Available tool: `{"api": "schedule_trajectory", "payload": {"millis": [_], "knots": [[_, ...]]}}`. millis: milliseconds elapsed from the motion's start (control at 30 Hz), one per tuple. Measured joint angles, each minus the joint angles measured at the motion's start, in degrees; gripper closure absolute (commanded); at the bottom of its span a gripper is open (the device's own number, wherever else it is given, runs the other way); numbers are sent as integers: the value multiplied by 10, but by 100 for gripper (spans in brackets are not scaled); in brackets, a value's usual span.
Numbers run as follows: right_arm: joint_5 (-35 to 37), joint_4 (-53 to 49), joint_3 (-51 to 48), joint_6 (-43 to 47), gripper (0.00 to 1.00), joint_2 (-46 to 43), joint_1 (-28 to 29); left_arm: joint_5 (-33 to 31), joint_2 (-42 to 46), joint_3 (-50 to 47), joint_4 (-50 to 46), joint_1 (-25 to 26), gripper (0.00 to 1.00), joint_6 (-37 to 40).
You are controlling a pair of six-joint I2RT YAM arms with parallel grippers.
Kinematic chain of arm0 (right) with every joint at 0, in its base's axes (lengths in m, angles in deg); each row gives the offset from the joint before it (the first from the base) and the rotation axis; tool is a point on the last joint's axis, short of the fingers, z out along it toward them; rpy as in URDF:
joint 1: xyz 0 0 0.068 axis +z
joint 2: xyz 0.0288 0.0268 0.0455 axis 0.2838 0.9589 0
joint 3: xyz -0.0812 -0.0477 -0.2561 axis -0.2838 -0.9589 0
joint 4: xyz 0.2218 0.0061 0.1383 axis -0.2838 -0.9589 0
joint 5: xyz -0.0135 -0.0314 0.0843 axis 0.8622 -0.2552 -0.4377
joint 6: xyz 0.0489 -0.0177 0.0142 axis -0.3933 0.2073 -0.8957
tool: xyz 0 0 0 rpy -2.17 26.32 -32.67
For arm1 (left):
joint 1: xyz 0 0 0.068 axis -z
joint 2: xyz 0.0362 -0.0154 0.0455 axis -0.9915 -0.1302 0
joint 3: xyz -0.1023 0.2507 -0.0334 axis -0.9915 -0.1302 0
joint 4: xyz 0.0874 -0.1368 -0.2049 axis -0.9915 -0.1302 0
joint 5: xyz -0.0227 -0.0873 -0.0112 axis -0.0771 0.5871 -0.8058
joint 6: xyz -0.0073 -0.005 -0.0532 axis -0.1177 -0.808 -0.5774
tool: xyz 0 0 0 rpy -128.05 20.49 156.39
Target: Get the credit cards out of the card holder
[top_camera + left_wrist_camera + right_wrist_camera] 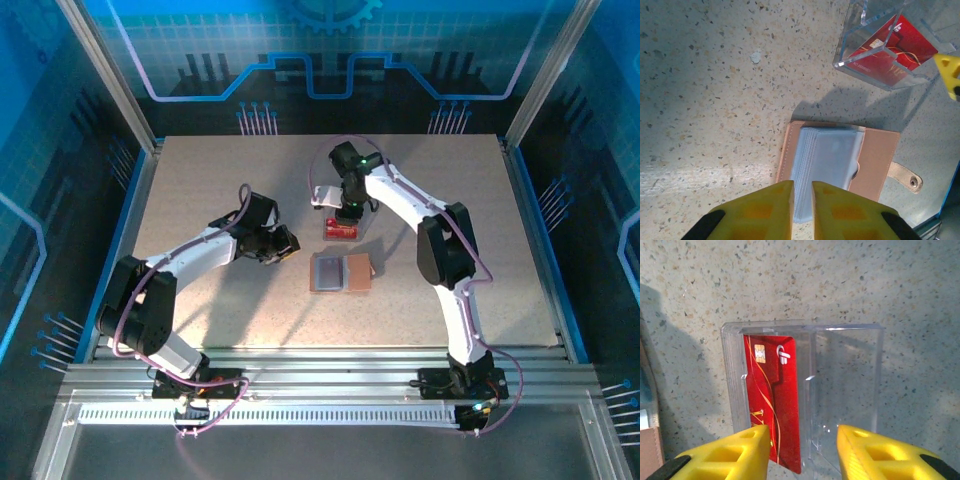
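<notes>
From the top camera, the card holder lies spread open and flat on the desk, its grey pockets on its left half and bare tan leather on its right. Just beyond the holder, on the side away from the arm bases, a clear tray holds the red credit cards, and the right claw hangs over that tray. The left claw sits to the left of the holder, near it but apart. In the left wrist view, the left claw has its yellow fingers nearly together with only a narrow slit between them and nothing gripped. The holder lies directly ahead, its closing tab sticking out on the right, and the tray with the cards lies past the holder's far edge. In the right wrist view, the right claw stands open and grips nothing, its fingers both above the tray. A red card lies in the tray's left compartment, and how many are stacked there I cannot tell. A sliver of the holder shows at the lower left, just beside the tray
</notes>
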Motion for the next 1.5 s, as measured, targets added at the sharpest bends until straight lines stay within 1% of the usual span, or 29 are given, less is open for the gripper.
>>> {"api": "schedule_trajectory", "payload": {"millis": [167,333,467,700,867,967,1033,1133,1233,1500], "knots": [[-8,23,-33,-36,59,-44,3,33,-14,1,15,-1,86,0],[-27,71,-124,-106,58,-125,20,70,-50,1,36,-1,88,-2],[-48,120,-195,-207,57,-189,44,93,-70,5,46,1,91,-2],[-79,207,-309,-448,59,-255,57,112,-105,11,46,17,95,-1],[-122,234,-362,-617,64,-261,57,112,-120,11,33,26,97,2],[-161,238,-382,-702,66,-260,57,112,-122,11,29,26,97,3],[-192,242,-387,-742,67,-257,57,112,-123,11,29,26,97,3],[-229,257,-399,-792,66,-249,57,112,-130,11,29,26,97,3],[-253,272,-420,-826,64,-238,57,112,-139,11,29,26,98,3],[-280,274,-434,-863,57,-213,57,112,-147,11,29,26,98,5]]}}
